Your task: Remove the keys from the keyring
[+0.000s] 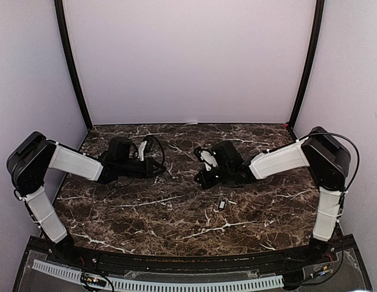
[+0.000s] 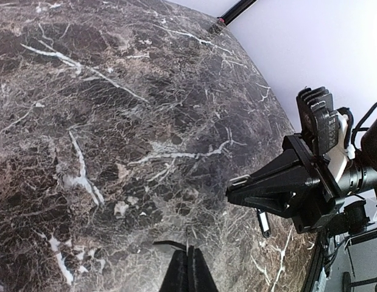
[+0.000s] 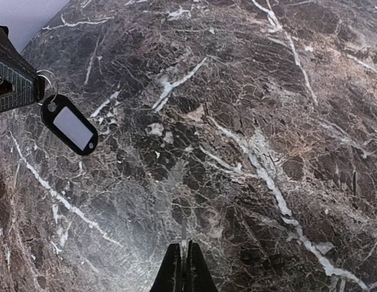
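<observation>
My left gripper [image 1: 162, 169] [image 2: 189, 250] is shut on the thin metal ring [image 2: 189, 237] of the keyring [image 3: 49, 79]. Its black fob [image 3: 69, 125] with a white label dangles below the fingertips in the right wrist view. My right gripper [image 1: 197, 178] [image 3: 184, 246] faces it a short gap away and is shut on a small silvery key [image 2: 240, 180]. In its own view the key is only a thin sliver [image 3: 184, 231]. Both grippers hover low over the dark marble table [image 1: 145, 213]. Any other keys are not visible.
A second small black tag with a white label [image 1: 222, 205] [image 2: 263, 222] lies on the marble just in front of the right gripper's body. White walls and black corner posts [image 1: 72, 67] enclose the table on three sides.
</observation>
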Robot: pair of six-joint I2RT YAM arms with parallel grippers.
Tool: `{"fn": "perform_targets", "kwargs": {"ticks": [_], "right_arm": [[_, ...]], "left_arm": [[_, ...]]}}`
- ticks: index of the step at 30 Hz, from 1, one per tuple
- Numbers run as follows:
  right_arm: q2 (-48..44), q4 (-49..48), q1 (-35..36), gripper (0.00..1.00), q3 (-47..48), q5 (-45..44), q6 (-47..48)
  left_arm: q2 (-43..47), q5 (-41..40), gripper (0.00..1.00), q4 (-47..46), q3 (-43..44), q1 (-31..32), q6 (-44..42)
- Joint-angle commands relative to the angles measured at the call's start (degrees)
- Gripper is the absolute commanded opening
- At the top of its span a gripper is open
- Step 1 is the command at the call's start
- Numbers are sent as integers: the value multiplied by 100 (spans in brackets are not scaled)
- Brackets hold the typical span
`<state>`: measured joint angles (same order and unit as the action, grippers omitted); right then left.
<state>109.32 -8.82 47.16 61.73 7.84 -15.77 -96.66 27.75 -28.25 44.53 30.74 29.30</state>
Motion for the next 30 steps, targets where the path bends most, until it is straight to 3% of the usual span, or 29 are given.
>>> {"fn": "perform_targets", "kwargs": {"ticks": [1,8,17,21,26,30], "right_arm": [[223,-305,-83,1,227,158,-116],[472,-299,-249,6,216,-20,-63],[582,-138,-277,17,203,-254,22],[511,-120,-277,26,170,-383,15],[88,-230,-286,50,-26,-661,-48],[-499,-383,-286,56,-271,-697,-45]], "left_arm": [[-390,385,0,-443,280,-25,125],[-824,37,0,-167,592,-41,-88],[-1208,230,13,-27,887,-47,-249],[-1235,188,22,79,955,-43,-307],[-880,-100,43,-47,777,-36,-428],[-339,-192,57,-398,424,-35,-617]]}}
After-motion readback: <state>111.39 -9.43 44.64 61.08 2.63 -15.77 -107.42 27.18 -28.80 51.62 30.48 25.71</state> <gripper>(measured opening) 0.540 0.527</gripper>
